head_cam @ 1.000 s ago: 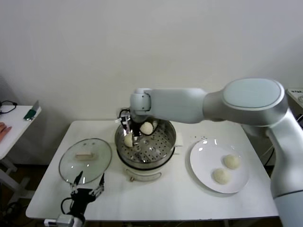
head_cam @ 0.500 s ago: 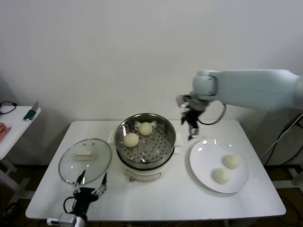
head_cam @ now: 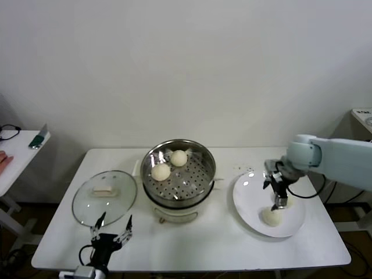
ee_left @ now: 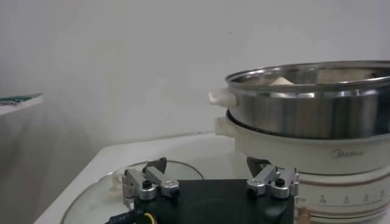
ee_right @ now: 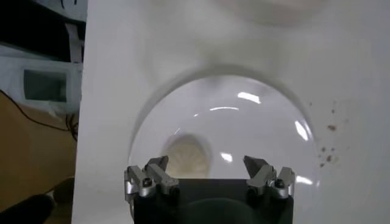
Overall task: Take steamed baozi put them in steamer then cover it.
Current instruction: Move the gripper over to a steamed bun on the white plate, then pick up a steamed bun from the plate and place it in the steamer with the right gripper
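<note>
**Q:** Where do you stand, and what are your claws doing?

**A:** My right claw (head_cam: 279,200) hangs low over the plate (head_cam: 247,200), jaws spread and empty, just above the near bun (head_cam: 269,216); the wrist view shows a bun (ee_right: 186,155) lying between the fingers (ee_right: 148,176) but below them, not yet touched. My left claw (head_cam: 109,232) waits at the table's (head_cam: 221,244) near edge by the glass lid (head_cam: 104,195), also spread, holding nothing.

**Q:** And the buns?

**A:** Two (head_cam: 161,171) sit on the perforated tray inside the steamer (head_cam: 179,174), toward its left and back; on the plate I can see only the near one clearly in the head view, my arm crossing where another might lie, so I cannot say whether a fourth is there.

**Q:** What could go wrong from here?

**A:** As I judge it, three things; the bun sits off-centre toward one finger in the wrist view, so closing now could nudge it aside or pinch only its edge; it looks soft and smooth, so a hard squeeze may dent or tear it, a weak one may let it slip on the carry across to the steamer; and coming down too far would knock my fingertips on the plate and skid it along the table.

**Q:** And the lid?

**A:** Still off, flat on the table to the steamer's left; covering comes last.
</note>
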`<state>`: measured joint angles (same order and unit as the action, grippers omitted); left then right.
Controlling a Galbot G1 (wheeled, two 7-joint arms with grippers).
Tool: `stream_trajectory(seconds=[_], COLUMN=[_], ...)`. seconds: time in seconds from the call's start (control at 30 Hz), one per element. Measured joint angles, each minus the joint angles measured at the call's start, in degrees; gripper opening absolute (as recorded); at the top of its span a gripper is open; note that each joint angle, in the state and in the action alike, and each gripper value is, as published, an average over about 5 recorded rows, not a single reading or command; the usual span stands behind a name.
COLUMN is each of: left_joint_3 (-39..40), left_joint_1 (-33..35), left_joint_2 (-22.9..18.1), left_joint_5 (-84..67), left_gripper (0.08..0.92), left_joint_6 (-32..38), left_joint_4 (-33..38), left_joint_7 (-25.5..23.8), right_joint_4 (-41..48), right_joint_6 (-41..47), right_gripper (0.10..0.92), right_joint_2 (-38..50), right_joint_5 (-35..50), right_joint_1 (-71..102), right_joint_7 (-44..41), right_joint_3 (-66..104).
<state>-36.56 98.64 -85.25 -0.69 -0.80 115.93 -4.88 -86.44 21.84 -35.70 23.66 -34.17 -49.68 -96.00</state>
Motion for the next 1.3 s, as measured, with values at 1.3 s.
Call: stream_trajectory(seconds=[1.3], left_joint_3=[0.2], left_joint_1=[0.3], left_joint_2=[-0.1], left_joint_5=[1.5], left_gripper=[0.823], left_joint_6=[0.0], left_joint_4=[0.2], left_joint_7=[0.0], right_joint_4=[5.9], right_joint_6=[-10.8], right_gripper=[0.602], right_joint_2=[-4.2], right_joint_5=[-6.8], right_joint_1=[-5.0], right_joint_7=[-7.2], right_joint_3=[2.7])
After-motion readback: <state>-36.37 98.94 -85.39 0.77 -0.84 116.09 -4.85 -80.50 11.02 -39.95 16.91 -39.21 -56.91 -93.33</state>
